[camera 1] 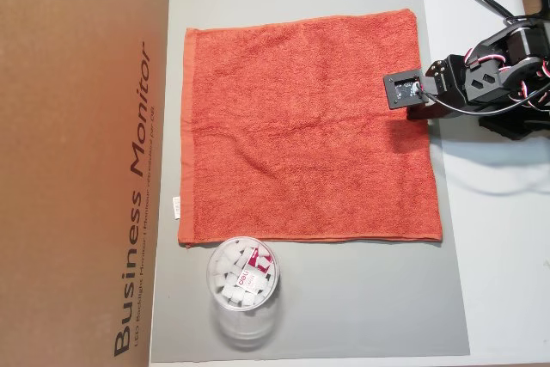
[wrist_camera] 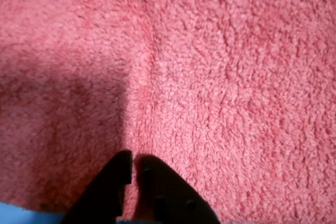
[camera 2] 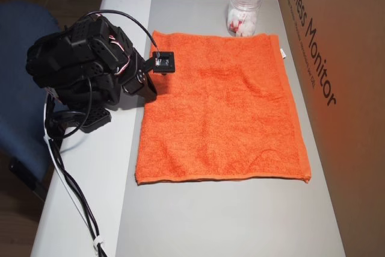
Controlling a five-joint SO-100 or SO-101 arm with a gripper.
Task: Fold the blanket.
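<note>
In the wrist view the two black jaws of the gripper (wrist_camera: pixel 132 163) sit almost together with only a thin gap, right over the blanket (wrist_camera: pixel 210 77). Whether they pinch any cloth cannot be told. The blanket (camera 1: pixel 305 126) lies flat and spread out on a grey mat (camera 1: pixel 361 298). The arm (camera 2: pixel 78 70) reaches over one edge of it. A clear cup (camera 1: pixel 243 285) of small white things stands just beside another edge. A brown box (camera 1: pixel 77 152) is next to the mat.
</note>
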